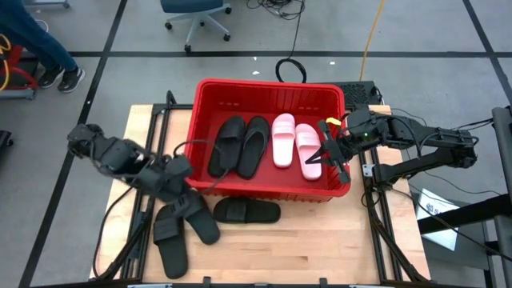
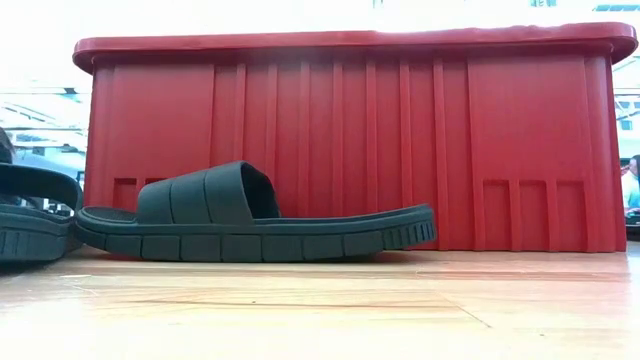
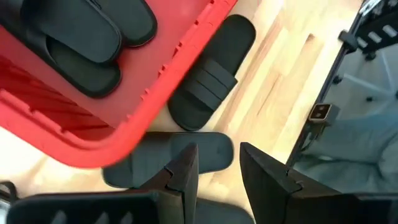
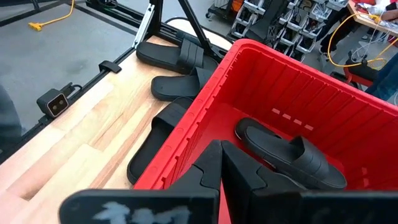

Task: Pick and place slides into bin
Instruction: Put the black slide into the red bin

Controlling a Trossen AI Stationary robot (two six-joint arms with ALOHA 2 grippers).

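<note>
From above I see the red bin (image 1: 272, 94) holding three black slides (image 1: 239, 146) and two pink slides (image 1: 295, 144). My right gripper (image 1: 329, 156) hangs over the pink pair; my left gripper (image 1: 178, 178) sits above three black slides on the table (image 1: 320, 248).

Five slides (image 1: 262, 145) in bin (image 1: 268, 89), three slides (image 1: 246, 210) on table before it

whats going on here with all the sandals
Two robot arms are loading slides into a red bin. Three black slides and two pink slides already lie inside. The right gripper hovers over the pink pair, shut. The left gripper, open, is over three black slides on the table.
</note>
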